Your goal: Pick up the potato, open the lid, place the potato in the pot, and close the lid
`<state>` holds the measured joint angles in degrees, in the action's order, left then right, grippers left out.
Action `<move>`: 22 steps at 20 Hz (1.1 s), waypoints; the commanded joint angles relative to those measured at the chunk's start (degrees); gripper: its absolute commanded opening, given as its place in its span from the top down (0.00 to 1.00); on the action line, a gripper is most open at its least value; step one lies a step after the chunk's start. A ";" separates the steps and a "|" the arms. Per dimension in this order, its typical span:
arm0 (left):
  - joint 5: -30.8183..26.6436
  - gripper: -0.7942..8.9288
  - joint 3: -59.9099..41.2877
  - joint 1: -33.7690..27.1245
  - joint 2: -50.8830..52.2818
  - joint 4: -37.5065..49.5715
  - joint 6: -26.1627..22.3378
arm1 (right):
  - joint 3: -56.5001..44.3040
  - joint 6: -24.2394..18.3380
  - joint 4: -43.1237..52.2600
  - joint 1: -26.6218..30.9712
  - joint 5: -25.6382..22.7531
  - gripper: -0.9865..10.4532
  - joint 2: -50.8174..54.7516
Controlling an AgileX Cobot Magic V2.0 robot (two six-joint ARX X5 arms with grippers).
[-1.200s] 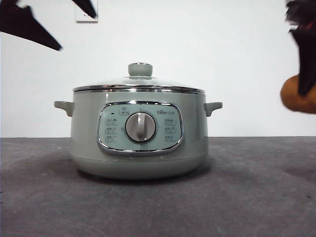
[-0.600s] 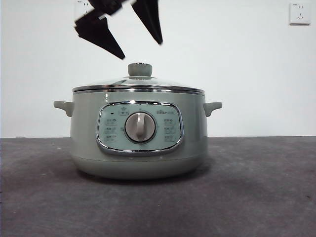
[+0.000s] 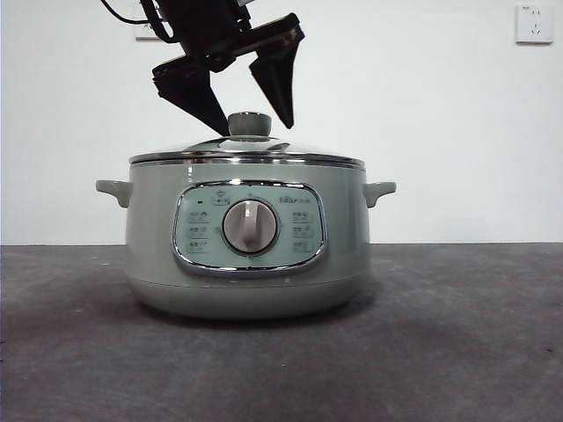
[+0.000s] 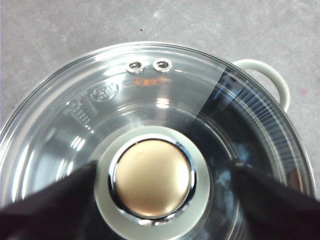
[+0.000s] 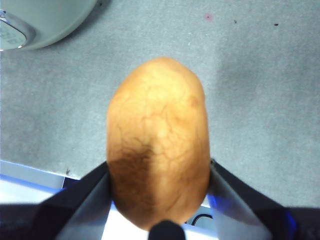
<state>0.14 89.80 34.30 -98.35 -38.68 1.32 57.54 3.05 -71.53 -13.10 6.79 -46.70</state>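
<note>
Now the left gripper (image 3: 249, 121) had dropped from above the pot (image 3: 246, 237) until its wide-spread jaws flanked the knob (image 3: 250, 124), at 9 and 3 o'clock, not yet closed. That set up lifting the lid (image 4: 150, 100), which sat shut. Off the front view, the right gripper (image 5: 159, 172) gripped the potato (image 5: 157, 140), the pot at its 10 o'clock.

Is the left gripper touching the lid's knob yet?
Apart. The left wrist view shows the left gripper open, with a gap between the right jaw and the knob.
</note>
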 commanded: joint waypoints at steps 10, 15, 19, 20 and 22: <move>-0.17 0.93 0.85 0.13 -0.09 -0.04 -0.57 | 0.11 1.07 1.70 -0.07 -0.15 0.92 -0.37; -3.41 0.93 6.03 -0.15 2.29 -3.17 -2.64 | 0.98 1.51 3.45 -0.07 3.80 0.92 -4.96; -5.44 0.93 13.27 -2.01 2.36 -9.03 -4.83 | 5.16 4.13 6.29 -1.92 8.79 0.92 -12.00; -6.43 0.93 14.38 -2.80 2.36 -9.94 -5.51 | 7.06 4.63 6.86 -3.56 8.87 0.92 -14.49; -7.74 0.93 15.10 -4.96 2.36 -10.78 -7.48 | 10.99 5.29 8.87 -7.13 8.85 0.92 -19.30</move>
<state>-6.98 104.42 29.56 -96.42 -50.39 -4.56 68.03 7.40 -63.13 -19.88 15.31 -65.58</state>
